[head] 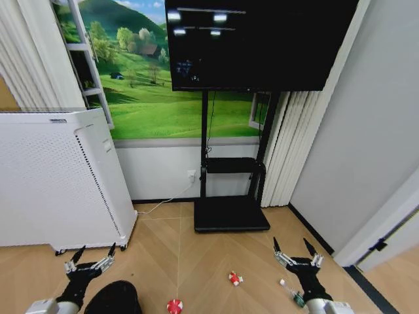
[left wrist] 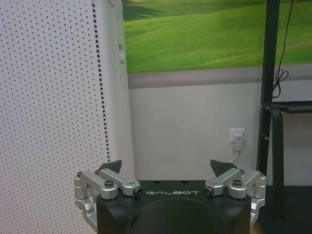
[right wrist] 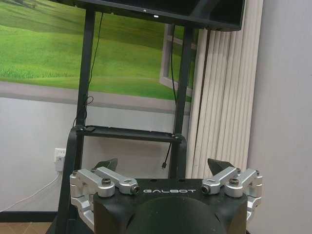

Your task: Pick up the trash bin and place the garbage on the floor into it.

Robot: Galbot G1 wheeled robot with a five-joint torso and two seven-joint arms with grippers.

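Trash bin (head: 112,297): a small black round bin on the floor (head: 196,261) at the near left, just right of the left arm and partly cut by the near edge of the head view. Left gripper (head: 90,257), fingers spread wide and empty, hovers near the bin's left rim, just in front of the lower corner of the white appliance (head: 59,176); its wrist view looks past the open fingers (left wrist: 112,166) at the appliance's perforated side and the wall socket (left wrist: 237,137). Right gripper (head: 296,253), fingers equally wide and holding nothing, hangs at the near right above the floor; its wrist view faces the TV stand (right wrist: 131,134) and the pleated curtain (right wrist: 219,97).

Garbage: three pieces lie apart on the floor. The crushed red-and-white can (head: 175,305) sits just right of the bin; the crumpled wrapper (head: 235,279) lies farther right, near the middle; the small clear bottle (head: 292,293) lies just beside the right arm, partly hidden by it.

Step in hand, as judged: the bin is not yet grasped. A sound pick-up would bring the left fingers down over the rim so that one finger goes inside the wall and one outside, closing on the mesh without tilting the bin, and keeping clear of the appliance. The flat stand base (head: 231,214) lies well beyond the work.
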